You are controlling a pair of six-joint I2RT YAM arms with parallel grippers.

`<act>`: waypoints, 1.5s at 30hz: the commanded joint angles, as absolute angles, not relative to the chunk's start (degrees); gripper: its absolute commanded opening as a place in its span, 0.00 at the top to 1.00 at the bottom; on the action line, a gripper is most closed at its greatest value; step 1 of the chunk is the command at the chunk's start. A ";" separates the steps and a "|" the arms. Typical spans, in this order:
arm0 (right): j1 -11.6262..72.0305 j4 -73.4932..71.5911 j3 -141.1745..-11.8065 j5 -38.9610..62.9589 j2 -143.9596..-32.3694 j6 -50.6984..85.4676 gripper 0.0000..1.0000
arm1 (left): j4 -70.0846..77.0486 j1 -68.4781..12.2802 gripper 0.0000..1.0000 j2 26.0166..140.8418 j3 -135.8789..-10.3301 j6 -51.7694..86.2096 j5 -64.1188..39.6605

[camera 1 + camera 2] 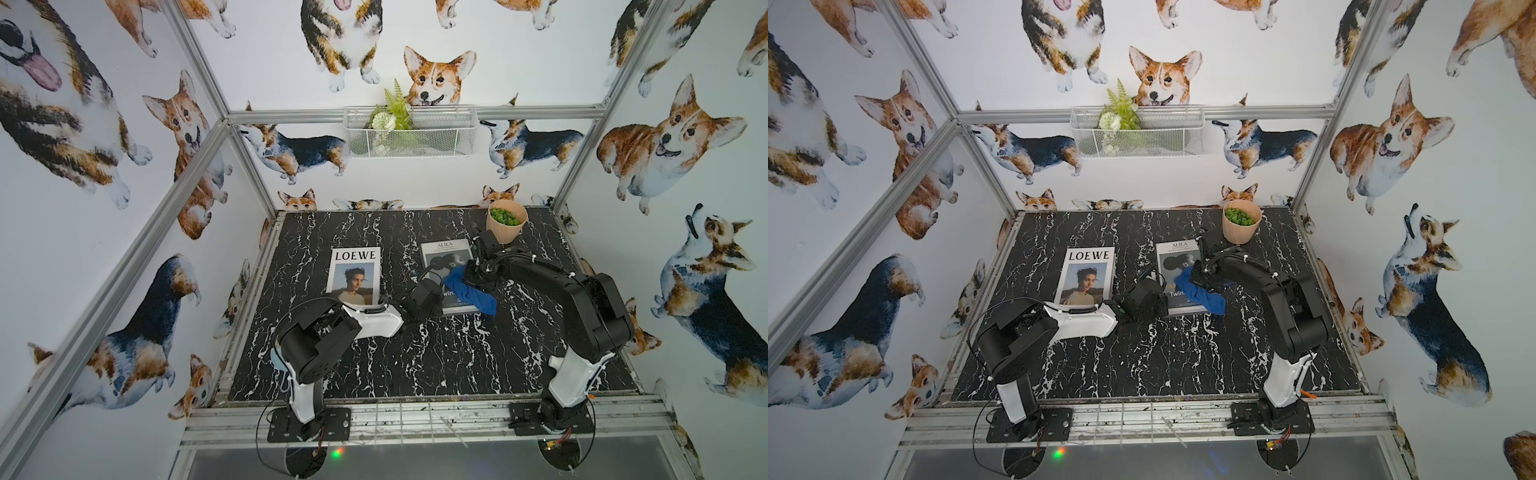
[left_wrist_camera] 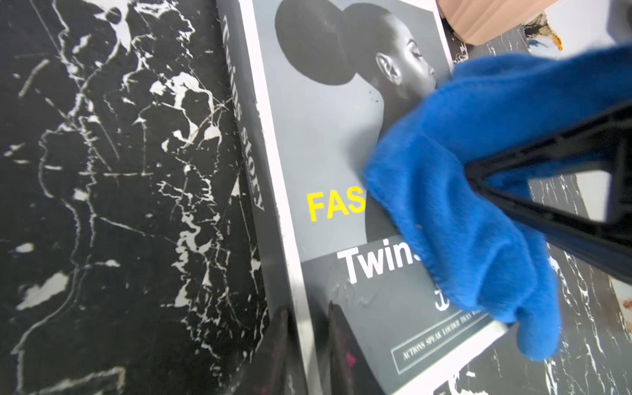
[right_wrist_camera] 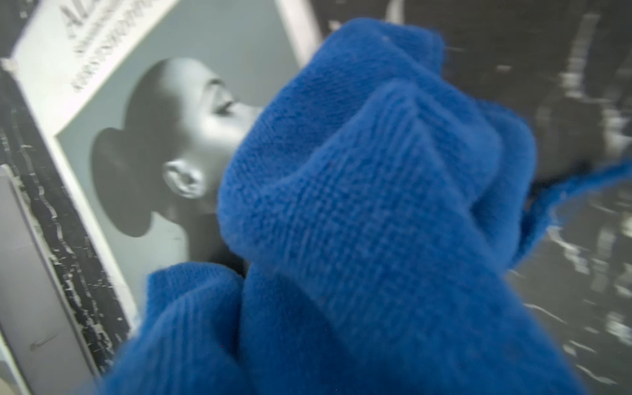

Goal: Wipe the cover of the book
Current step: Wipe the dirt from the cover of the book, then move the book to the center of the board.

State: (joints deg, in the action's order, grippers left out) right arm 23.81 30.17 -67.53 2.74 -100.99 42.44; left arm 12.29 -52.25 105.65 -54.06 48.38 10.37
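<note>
I am looking down on a table (image 1: 374, 353) topped in glossy black marble-effect sheet, streaked with white veins and showing scuffs in the left wrist view. White walls (image 1: 104, 187) printed with watercolour corgis are closing the cell in on three sides, and a bare aluminium frame (image 1: 291, 116) is running along their edges. A white wire basket (image 1: 440, 141) is hanging on the back wall, holding a green fern (image 1: 395, 104). A ribbed, peach-coloured pot (image 1: 505, 232) of green leaves is standing at the table's far right corner, and a LOEWE magazine (image 1: 355, 274) is lying flat left of centre.

The book (image 1: 446, 259) is lying flat right of centre, just in front of the pot. Its cover is smooth and grey with a white border and a monochrome profile portrait. The blue cloth (image 1: 469, 293), fuzzy and knitted, is lying bunched across the cover's right half and trailing over the near right corner onto the table.

My right end effector (image 1: 473, 275) is clenching that cloth and pressing it onto the cover. My left end effector (image 2: 306, 328) is clamping narrowly astride the book's spine-side edge near its front corner, with one dark finger on the cover and one beside the spine.
</note>
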 commanded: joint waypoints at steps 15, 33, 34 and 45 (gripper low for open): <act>30.74 37.39 -62.41 -0.07 -101.78 45.68 1.00 | 0.92 -52.49 0.76 103.96 -53.29 48.16 7.56; 37.37 38.27 -86.13 4.64 -103.83 47.86 1.00 | -12.40 -39.56 0.46 79.89 -52.36 45.26 2.76; 38.37 38.15 -89.03 5.03 -105.89 48.14 1.00 | -13.90 -36.21 0.44 77.36 -52.34 44.90 1.70; 42.51 38.23 -109.58 8.66 -130.34 52.30 1.00 | -22.62 -2.48 0.22 74.53 -51.01 40.40 -3.50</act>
